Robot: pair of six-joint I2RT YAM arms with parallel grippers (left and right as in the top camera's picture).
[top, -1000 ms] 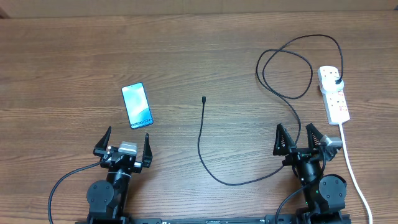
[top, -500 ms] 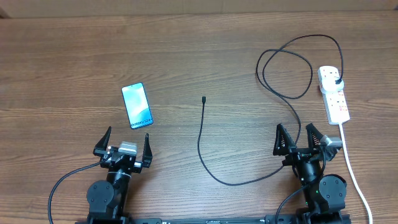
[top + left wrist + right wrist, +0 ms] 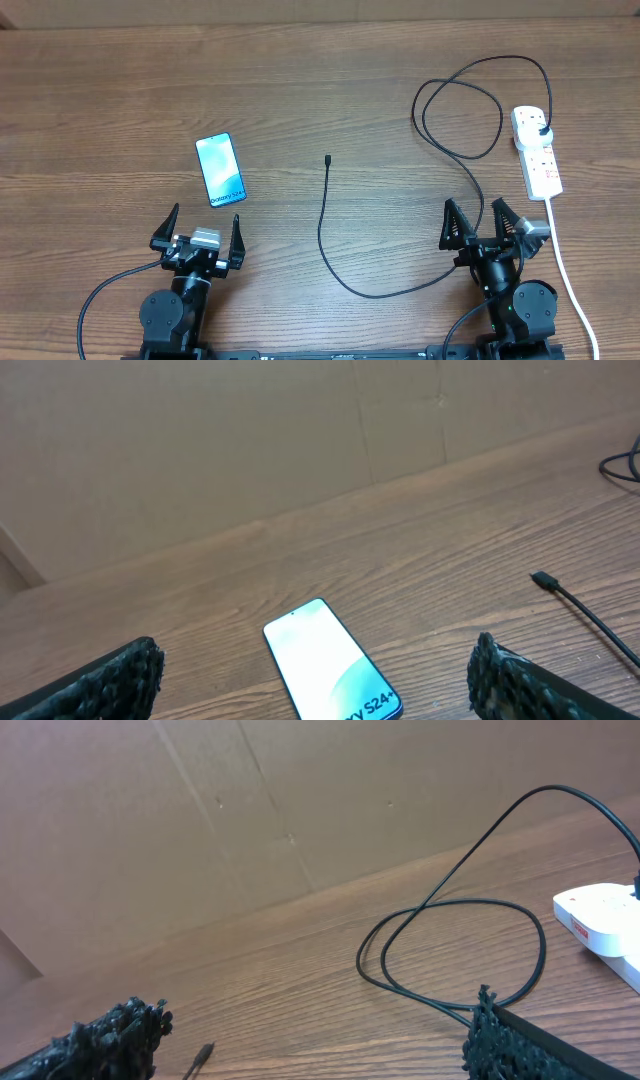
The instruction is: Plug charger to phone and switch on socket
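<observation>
The phone (image 3: 221, 171) is laid screen-up on the left of the table (image 3: 300, 80), the charger (image 3: 320, 228) is stretched from its connector tip (image 3: 328, 158), well apart from the phone, to the socket (image 3: 537, 152) at far right, and the left gripper (image 3: 204, 225) and right gripper (image 3: 473, 215) are held at the near edge, jaws spread.

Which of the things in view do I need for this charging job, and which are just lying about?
For the job:
- phone, screen lit
- charger, its connector tip loose on the table and its plug already in the socket
- socket

Not part of it:
- thick white cord running from the socket
- wooden table
- brown wall behind
</observation>
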